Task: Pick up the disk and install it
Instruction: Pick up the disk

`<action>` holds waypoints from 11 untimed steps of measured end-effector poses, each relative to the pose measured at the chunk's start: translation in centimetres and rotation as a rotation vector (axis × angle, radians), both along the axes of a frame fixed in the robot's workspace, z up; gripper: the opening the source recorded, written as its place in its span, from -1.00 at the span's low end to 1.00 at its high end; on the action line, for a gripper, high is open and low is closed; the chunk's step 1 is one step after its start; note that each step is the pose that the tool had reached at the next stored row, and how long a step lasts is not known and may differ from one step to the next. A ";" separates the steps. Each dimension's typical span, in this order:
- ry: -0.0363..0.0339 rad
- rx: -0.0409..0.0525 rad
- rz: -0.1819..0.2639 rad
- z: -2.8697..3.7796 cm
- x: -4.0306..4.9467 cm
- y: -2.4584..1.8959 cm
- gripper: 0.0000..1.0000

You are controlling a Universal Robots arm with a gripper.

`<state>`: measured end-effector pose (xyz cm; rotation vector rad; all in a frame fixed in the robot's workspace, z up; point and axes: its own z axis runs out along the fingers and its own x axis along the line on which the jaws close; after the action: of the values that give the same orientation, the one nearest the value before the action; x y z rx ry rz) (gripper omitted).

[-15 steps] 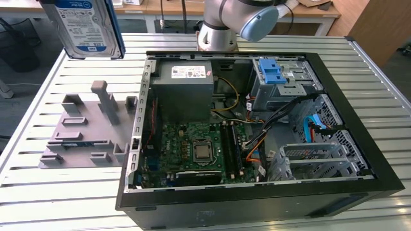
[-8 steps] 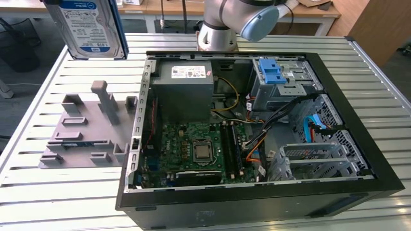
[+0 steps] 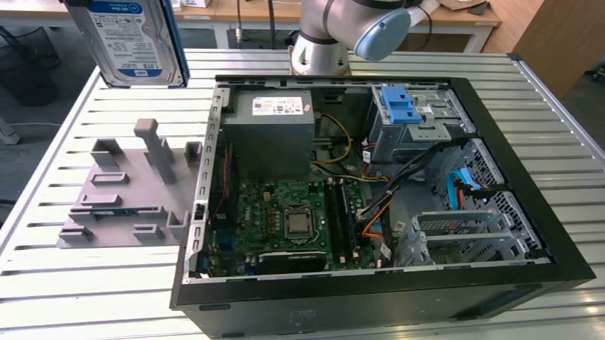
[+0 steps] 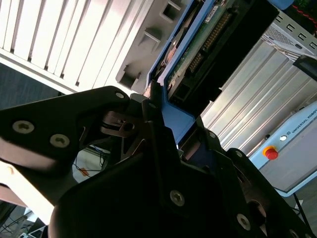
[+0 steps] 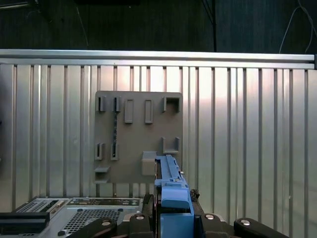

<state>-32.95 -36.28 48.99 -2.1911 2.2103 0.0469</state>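
Observation:
The disk (image 3: pixel 132 41), a silver-grey drive with a white-and-blue label in a blue bracket, hangs upright in the air above the far left corner of the table in the exterior view. My gripper (image 4: pixel 163 116) is shut on the disk's blue bracket, and the disk's green circuit-board side (image 4: pixel 198 47) shows beyond the black fingers (image 4: pixel 89 114). In the first wrist view, the gripper (image 5: pixel 171 220) holds the disk (image 5: pixel 171 186) edge-on, above the grey fixture plate (image 5: pixel 133 131).
The grey fixture plate (image 3: pixel 123 195) with upright posts lies on the slatted table (image 3: pixel 85 283) at the exterior view's left. The open computer case (image 3: pixel 529 283) holds a grey power supply box (image 3: pixel 274 124), a motherboard (image 3: pixel 293 219) and a metal cage with a blue latch (image 3: pixel 406 113).

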 end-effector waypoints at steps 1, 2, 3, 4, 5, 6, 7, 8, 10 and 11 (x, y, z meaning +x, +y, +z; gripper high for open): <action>0.0000 0.0000 0.000 0.00 0.02 -0.01 -0.27; 0.0001 0.0000 0.000 0.00 0.05 -0.05 -0.27; 0.0001 0.0000 0.000 0.01 0.07 -0.11 -0.27; 0.0000 -0.0001 0.000 0.00 0.10 -0.18 -0.27; 0.0000 -0.0001 0.000 0.00 0.15 -0.27 -0.27; 0.0000 0.0000 0.000 0.00 0.20 -0.36 -0.27; 0.0000 0.0000 0.000 0.00 0.24 -0.46 -0.27; 0.0001 0.0000 0.000 0.00 0.29 -0.56 -0.27; 0.0000 0.0000 0.000 0.00 0.36 -0.77 -0.27; 0.0000 0.0000 0.000 0.00 0.39 -0.86 -0.27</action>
<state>-32.56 -37.15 48.99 -2.1910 2.2105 0.0469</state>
